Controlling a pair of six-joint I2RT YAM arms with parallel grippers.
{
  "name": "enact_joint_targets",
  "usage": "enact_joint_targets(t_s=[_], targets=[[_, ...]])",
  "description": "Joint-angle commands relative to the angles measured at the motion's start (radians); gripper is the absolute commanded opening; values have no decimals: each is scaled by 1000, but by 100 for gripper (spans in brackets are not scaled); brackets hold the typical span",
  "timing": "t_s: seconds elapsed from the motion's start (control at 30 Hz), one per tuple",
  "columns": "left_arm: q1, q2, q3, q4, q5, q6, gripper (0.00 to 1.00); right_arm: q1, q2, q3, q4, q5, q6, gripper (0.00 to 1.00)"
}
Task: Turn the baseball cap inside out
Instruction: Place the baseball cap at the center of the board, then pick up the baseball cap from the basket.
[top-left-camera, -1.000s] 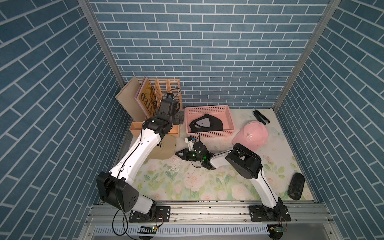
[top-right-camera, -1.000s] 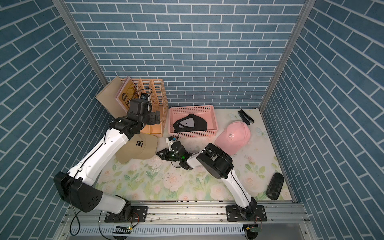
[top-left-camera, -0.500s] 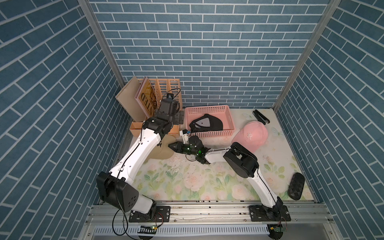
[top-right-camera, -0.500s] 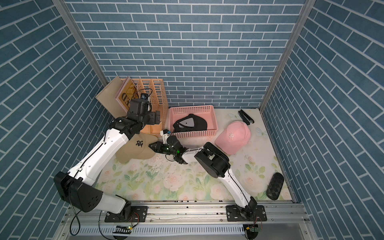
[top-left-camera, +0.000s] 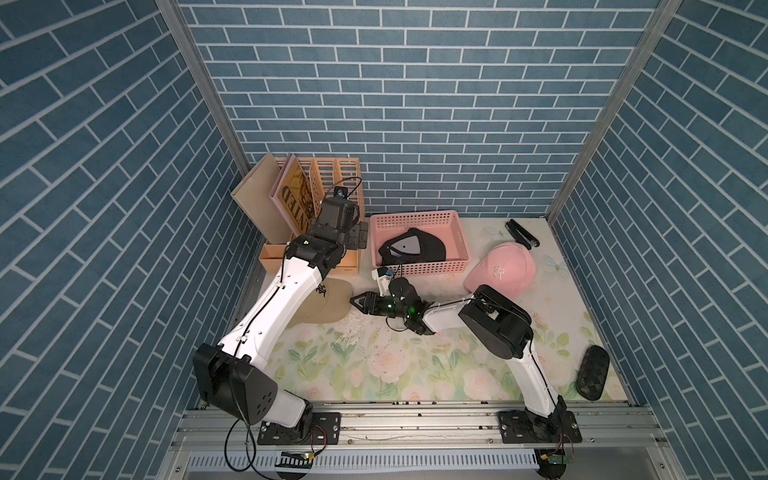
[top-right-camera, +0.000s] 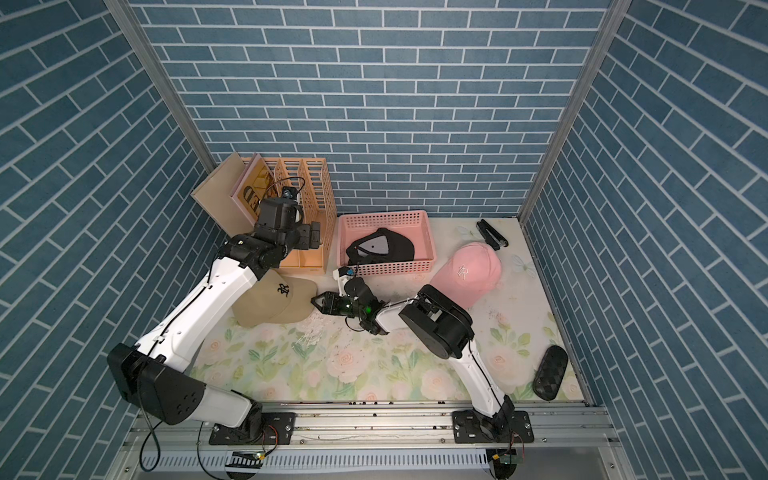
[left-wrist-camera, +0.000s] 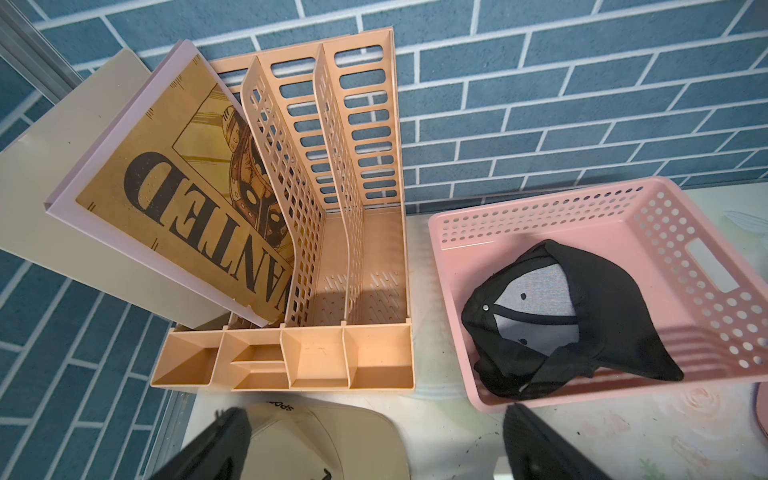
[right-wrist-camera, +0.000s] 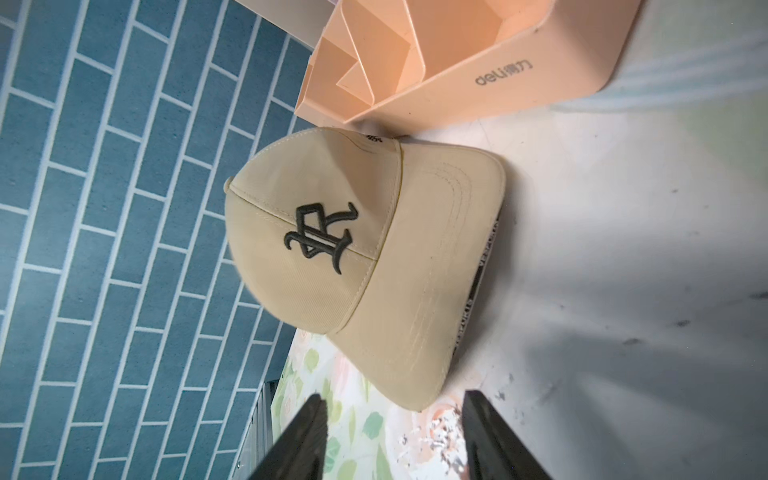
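Tan cap (top-right-camera: 274, 305) sits crown-up on the table (top-right-camera: 291, 374), just in front of the peach organizer (top-right-camera: 311, 257), logo outward, so it is right side out. Your right gripper (top-right-camera: 319, 303) is low, jaws parted and empty, just short of the brim. Left gripper (left-wrist-camera: 372, 411) hangs wide open up by the organizer, holding nothing.
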Motion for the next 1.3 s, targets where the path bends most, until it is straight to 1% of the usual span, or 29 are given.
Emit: enact_joint_targets(t_s=[0.0,0.2,0.3,0.43,0.47,0.6,0.67,0.77,0.83,0.93,1.07,1.17,1.27], targets=[[-5,-3,12,12,-2,6,100,-12,1,0,43,-6,-24,56],[-5,-9,15,3,-11,18,100,-13,95,121,3,-22,-31,57],[-5,-13,18,-2,-16,21,99,-11,82,141,-41,1,-69,57],[-9,-13,39,-14,-21,39,100,-14,-32,90,-131,74,-175,58],[-12,-9,52,-16,-34,50,100,-17,-101,75,-177,108,-221,59],[-13,26,133,-26,-71,102,100,-48,-275,57,-379,251,-401,63],[-8,32,153,9,-103,112,100,-93,-336,74,-492,335,-468,64],[15,15,134,101,-101,73,100,-187,-370,120,-624,389,-539,64],[17,-2,105,158,-100,78,100,-238,-341,214,-764,437,-619,64],[17,-19,61,216,-28,111,100,-284,-241,402,-979,488,-759,64],[14,4,53,185,-31,116,99,-322,-74,658,-1212,424,-901,64],[-6,24,41,148,-40,116,97,-324,13,766,-1294,375,-1023,64],[-42,28,10,142,-50,117,95,-323,27,790,-1315,325,-1139,63]])
